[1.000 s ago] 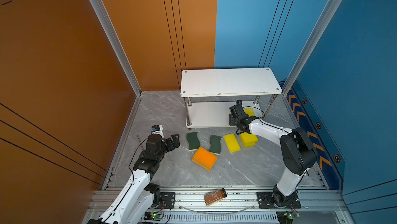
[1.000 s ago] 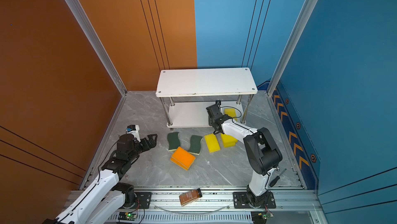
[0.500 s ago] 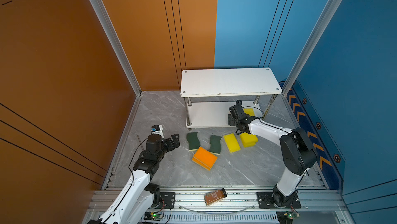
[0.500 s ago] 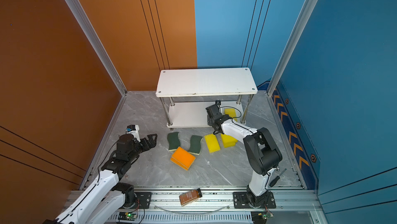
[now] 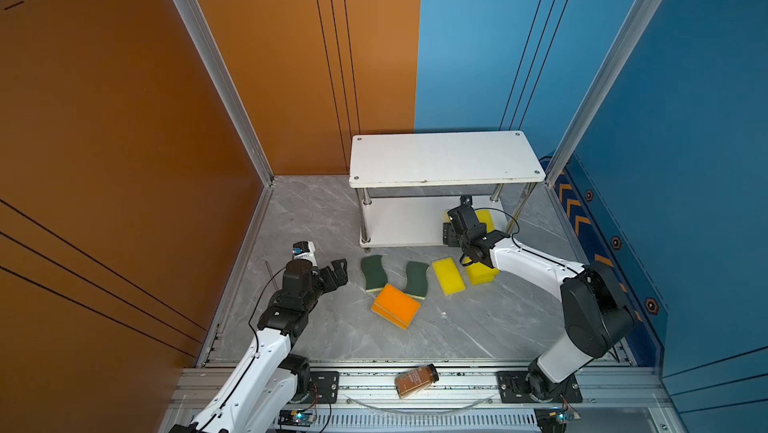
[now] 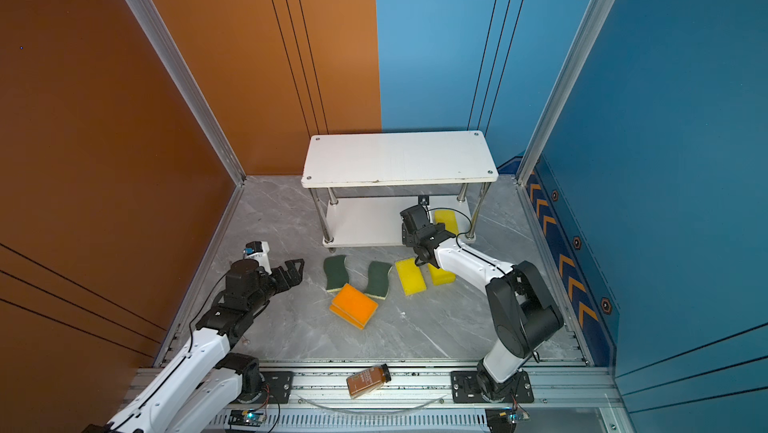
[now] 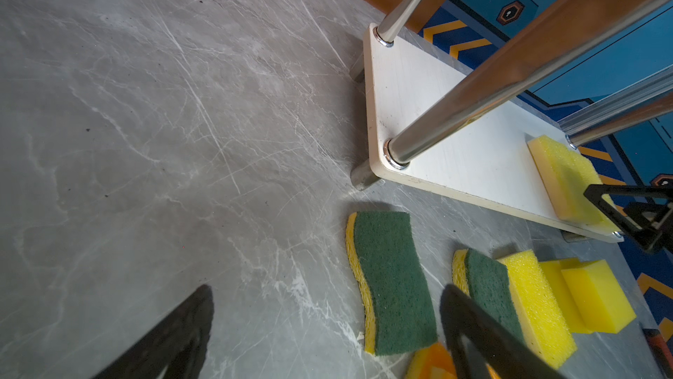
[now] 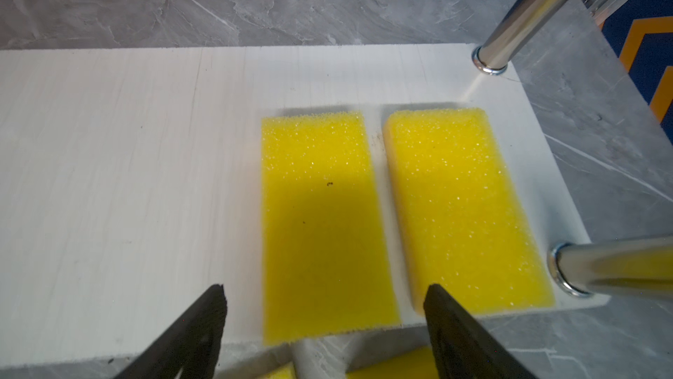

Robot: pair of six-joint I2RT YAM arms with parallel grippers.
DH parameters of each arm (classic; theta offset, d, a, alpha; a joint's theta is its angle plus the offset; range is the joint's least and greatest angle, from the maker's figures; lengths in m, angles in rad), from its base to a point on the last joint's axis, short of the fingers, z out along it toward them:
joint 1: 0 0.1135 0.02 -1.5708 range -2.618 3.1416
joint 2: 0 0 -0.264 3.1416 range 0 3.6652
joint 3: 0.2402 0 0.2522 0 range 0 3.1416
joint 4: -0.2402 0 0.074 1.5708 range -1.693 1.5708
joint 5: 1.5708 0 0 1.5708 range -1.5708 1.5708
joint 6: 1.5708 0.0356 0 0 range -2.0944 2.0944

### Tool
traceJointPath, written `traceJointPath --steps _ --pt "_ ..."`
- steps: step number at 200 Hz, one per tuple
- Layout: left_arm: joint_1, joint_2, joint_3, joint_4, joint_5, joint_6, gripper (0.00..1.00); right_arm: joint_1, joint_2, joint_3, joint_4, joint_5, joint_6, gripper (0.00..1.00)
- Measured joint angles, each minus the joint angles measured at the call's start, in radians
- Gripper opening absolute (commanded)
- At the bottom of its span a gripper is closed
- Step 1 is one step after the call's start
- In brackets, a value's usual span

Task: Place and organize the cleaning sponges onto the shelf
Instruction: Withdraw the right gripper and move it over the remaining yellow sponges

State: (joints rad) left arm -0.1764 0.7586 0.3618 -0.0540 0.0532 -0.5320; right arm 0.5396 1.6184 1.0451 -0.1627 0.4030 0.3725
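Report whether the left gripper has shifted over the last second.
No. In a top view the left gripper hangs where it did, with the same gap to the nearest wavy dark-green-topped sponge lying to its right.

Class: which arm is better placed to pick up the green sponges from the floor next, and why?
Left. The left pincer, open and empty, hovers beside the nearer green sponge. The right pincer, also open, is at the lower board of the shelf by two yellow sponges, farther away.
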Motion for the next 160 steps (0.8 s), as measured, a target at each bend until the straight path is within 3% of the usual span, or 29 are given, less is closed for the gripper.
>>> traceJointPath --steps 96,160 --pt "0.000 0.008 0.000 0.003 0.000 0.000 0.98 0.142 -0.274 -0.227 -0.047 -0.186 -0.084 1.00" --pt "0.000 0.029 0.000 0.027 0.002 -0.008 0.98 0.231 -0.276 -0.267 -0.108 -0.209 -0.038 1.00"
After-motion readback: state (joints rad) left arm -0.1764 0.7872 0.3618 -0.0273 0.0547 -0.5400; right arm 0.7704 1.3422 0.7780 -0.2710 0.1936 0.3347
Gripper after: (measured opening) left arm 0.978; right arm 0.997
